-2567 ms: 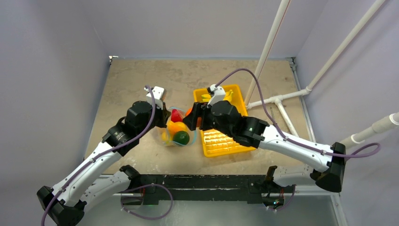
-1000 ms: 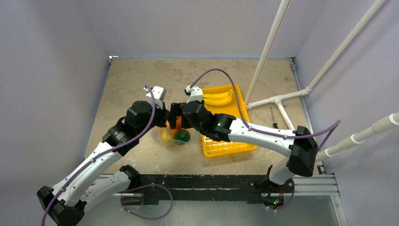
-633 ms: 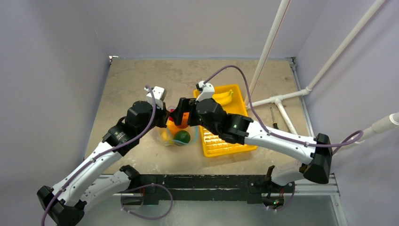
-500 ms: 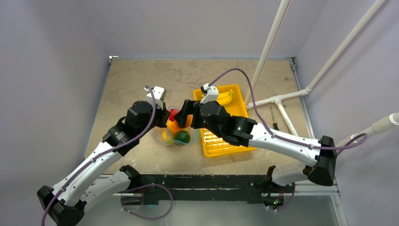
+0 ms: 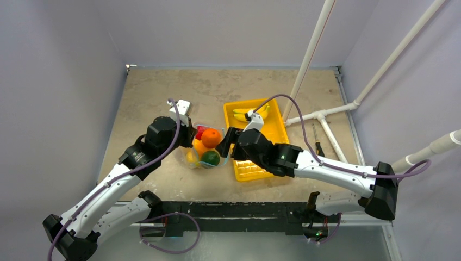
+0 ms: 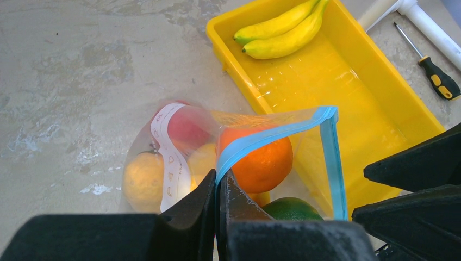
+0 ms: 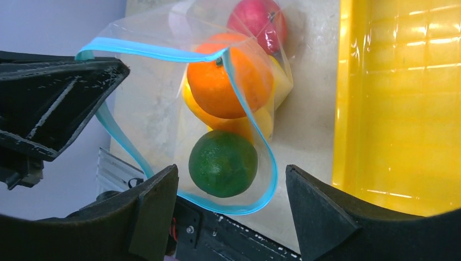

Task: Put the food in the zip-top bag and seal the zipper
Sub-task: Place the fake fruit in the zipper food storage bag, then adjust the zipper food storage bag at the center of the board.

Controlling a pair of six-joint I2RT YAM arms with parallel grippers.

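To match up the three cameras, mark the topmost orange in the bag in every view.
Top external: the orange sits just left of centre.
Left wrist: the orange is at lower centre, inside the zip-top bag.
Right wrist: the orange is at upper centre, above the green fruit.
Shared landmark: the yellow tray, right of the orange in all three views.

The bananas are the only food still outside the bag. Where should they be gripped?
Pinch the bananas across their middle, coming straight down: they lie flat, side by side, near the yellow tray's far wall, which likely blocks a sideways approach.
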